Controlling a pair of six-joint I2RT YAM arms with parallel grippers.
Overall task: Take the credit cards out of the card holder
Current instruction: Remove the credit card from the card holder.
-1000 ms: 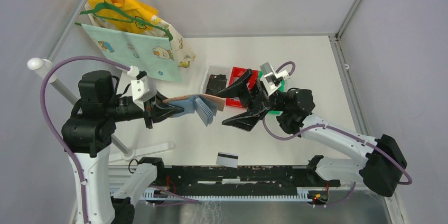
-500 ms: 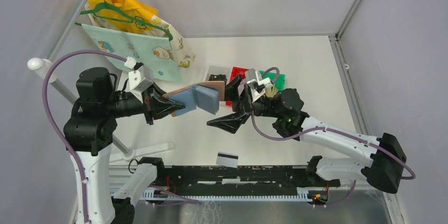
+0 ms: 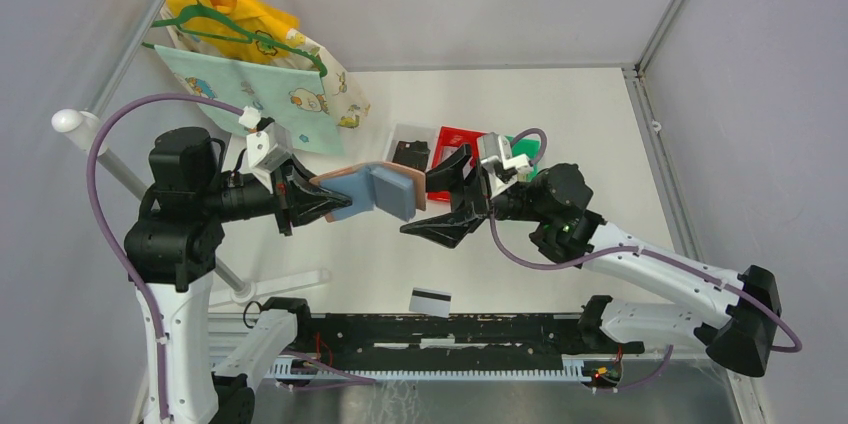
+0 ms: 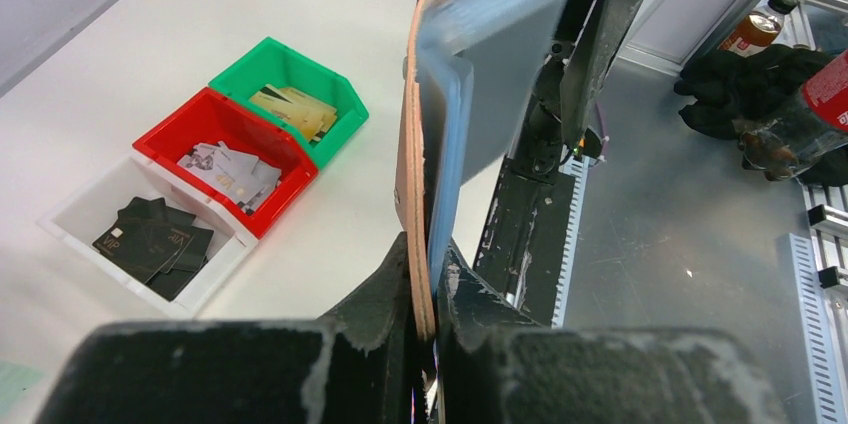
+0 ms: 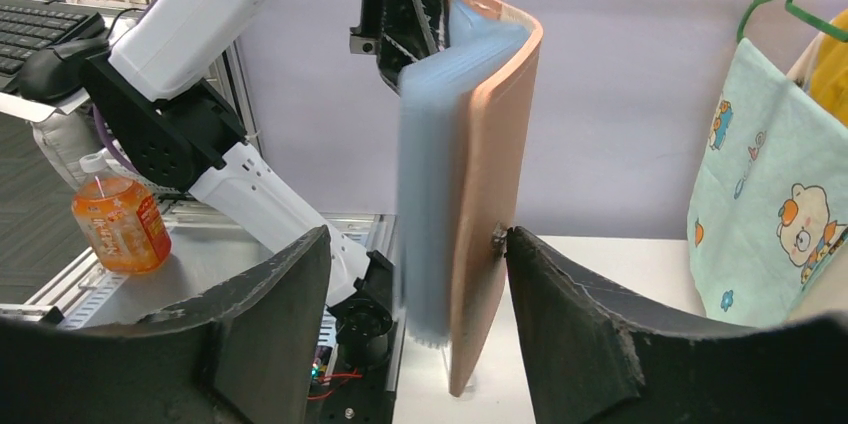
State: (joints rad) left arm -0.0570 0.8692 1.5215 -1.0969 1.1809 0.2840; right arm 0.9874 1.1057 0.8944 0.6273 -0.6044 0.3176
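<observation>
You hold the card holder (image 3: 385,190) aloft between the arms, with the left gripper (image 3: 325,200) clamped on its cover. The right gripper (image 3: 440,197) stands spread wide astride the blue pockets (image 5: 430,194). Close it on one card edge only, not the whole stack. The white bin (image 4: 88,194) holds dark cards (image 4: 150,239), the red bin (image 4: 170,119) pale cards (image 4: 230,172), and the green bin (image 4: 245,62) gold cards (image 4: 295,109).

Top external: high, behind arm bases (image 3: 270,329), looking down on whole desk (image 3: 590,124). Left wrist: close behind left end effector (image 4: 427,289), looking along card holder (image 4: 490,74). Right wrist: close, level view between right end effector (image 5: 420,284) fingers, facing holder's opposite side. All three share card holder.
</observation>
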